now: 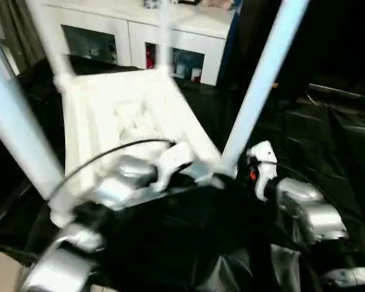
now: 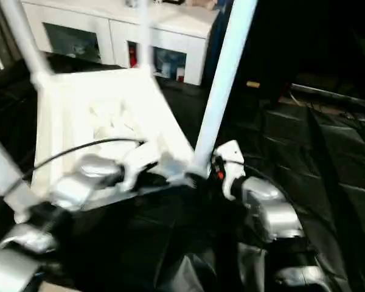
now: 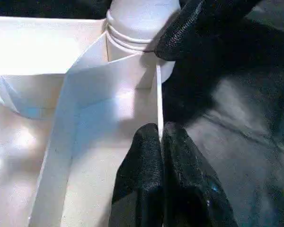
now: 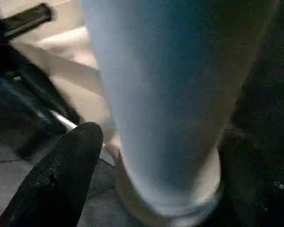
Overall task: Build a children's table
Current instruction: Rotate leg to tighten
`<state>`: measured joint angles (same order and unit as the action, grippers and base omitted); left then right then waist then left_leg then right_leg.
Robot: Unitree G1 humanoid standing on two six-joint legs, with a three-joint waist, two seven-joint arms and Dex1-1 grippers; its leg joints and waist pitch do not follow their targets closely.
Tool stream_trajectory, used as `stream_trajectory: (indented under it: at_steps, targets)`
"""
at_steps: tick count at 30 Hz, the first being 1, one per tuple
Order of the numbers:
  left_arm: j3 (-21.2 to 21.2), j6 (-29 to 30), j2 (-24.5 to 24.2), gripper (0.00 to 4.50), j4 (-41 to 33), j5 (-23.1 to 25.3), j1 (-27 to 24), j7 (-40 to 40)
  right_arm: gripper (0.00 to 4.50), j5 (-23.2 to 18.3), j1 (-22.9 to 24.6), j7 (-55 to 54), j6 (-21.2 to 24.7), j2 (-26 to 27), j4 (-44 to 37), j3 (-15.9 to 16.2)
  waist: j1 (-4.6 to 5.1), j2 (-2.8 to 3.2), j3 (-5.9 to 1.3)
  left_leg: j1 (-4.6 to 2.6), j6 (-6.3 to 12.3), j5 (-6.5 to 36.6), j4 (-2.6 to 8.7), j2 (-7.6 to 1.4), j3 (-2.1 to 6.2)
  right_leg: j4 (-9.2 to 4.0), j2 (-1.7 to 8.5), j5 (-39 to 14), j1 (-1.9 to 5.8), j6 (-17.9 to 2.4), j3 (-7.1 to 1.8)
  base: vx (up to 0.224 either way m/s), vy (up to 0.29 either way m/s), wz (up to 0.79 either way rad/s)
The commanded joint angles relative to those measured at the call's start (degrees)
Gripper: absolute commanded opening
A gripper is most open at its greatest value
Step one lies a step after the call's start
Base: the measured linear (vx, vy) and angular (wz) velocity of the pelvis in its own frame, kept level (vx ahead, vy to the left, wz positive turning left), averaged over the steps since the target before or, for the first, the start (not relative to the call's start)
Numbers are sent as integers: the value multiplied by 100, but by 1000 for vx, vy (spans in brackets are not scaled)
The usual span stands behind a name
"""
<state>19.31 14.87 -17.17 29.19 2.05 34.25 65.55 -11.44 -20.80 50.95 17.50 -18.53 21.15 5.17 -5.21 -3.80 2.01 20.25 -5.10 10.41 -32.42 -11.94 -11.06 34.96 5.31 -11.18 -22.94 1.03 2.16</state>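
Table top lies underside up on the black sheet, tilted, with legs rising from its corner sockets; the nearest leg stands seated in its socket, so assembly looks close to done, with turning it upright left. The left gripper is pinched on the top's thin rim beside that socket. The right gripper straddles the leg's base; one finger stands off it, looking released.

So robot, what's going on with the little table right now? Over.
Left gripper jaws shut on table top's thin rim. Right gripper beside near leg, jaws apart. Table upside down on black sheet. Nothing in the way.
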Motion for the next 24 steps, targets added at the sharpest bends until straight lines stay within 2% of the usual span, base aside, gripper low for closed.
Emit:
stream_trajectory:
  at_steps: [1, 2, 3, 5, 6, 7, 11, 13, 15, 18, 19, 23, 24]
  targets:
    - [148, 151, -118, 0, -118, -348, -262, 555, 389, -171, 39, 580, 46, -232, -216, 102, -10, -33, -263, -16, 226, 1250, 358, -139, 40, -434, 238, -1248, 212, -1090, -166, 0, 0, 0]
    - [148, 151, -118, 0, -118, -348, -262, 555, 389, -171, 39, 580, 46, -232, -216, 102, -5, -33, -262, -2, 239, 1200, 359, -139, 41, -414, 230, -1106, 223, -1131, -164, 0, 0, 0]
    - [133, 214, -202, 0, -191, -403, -295, 684, 373, -207, 50, 752, 40, -295, -247, 132, 7, -93, -261, 7, 263, 1153, 351, -132, 29, -412, 218, -1053, 223, -1139, -162, 0, 0, 0]
    - [85, 263, -266, 0, -250, -447, -329, 752, 363, -270, 54, 916, 68, -357, -276, 168, -1, -64, -267, 3, 295, 1044, 341, -134, 28, -377, 226, -858, 228, -1219, -164, 0, 0, 0]
    - [6, 303, -356, 0, -317, -494, -388, 832, 343, -326, 75, 1173, 118, -450, -333, 250, 7, -73, -269, 5, 329, 969, 330, -127, 21, -364, 217, -716, 238, -1258, -162, 0, 0, 0]
    - [-15, 323, -392, 0, -331, -508, -409, 865, 343, -321, 82, 1249, 122, -479, -332, 286, 5, -106, -272, 9, 385, 876, 314, -126, 11, -352, 221, -597, 244, -1277, -167, 0, 0, 0]
    - [-43, 366, -468, 0, -376, -527, -467, 910, 315, -296, 87, 1366, 47, -457, -238, 336, -13, -108, -269, 0, 430, 771, 304, -123, 2, -344, 239, -595, 244, -1321, -168, 0, 0, 0]
    - [-37, 398, -486, 0, -408, -547, -479, 922, 308, -332, 77, 1353, 29, -427, -216, 313, -13, -98, -263, -10, 407, 824, 310, -125, 2, -356, 236, -718, 233, -1303, -167, 0, 0, 0]
    - [-34, 434, -501, 0, -448, -561, -492, 936, 282, -364, 64, 1344, 16, -406, -197, 292, -12, -97, -268, -5, 373, 838, 312, -126, 7, -354, 240, -765, 239, -1286, -169, 0, 0, 0]
    - [-37, 481, -505, 0, -500, -554, -514, 955, 265, -420, 63, 1347, 41, -361, -182, 265, 1, -78, -271, -14, 349, 828, 308, -123, 4, -350, 226, -693, 236, -1298, -169, 0, 0, 0]
    - [-35, 479, -502, 0, -496, -547, -513, 948, 256, -424, 66, 1335, 45, -349, -180, 259, 0, -89, -274, -6, 350, 802, 305, -118, 5, -341, 227, -644, 247, -1304, -168, 0, 0, 0]
    - [-36, 452, -307, 0, -261, -343, -384, 452, 249, -393, 169, 903, 128, -158, -133, 138, 6, -87, -266, -9, 338, 831, 308, -116, 2, -352, 226, -689, 241, -1294, -172, 0, 0, 0]
    - [-56, 455, -235, 0, -175, -292, -337, 277, 248, -357, 192, 734, 132, -99, -110, 108, 6, -95, -252, -10, 289, 926, 320, -114, 7, -379, 230, -873, 241, -1254, -170, 0, 0, 0]
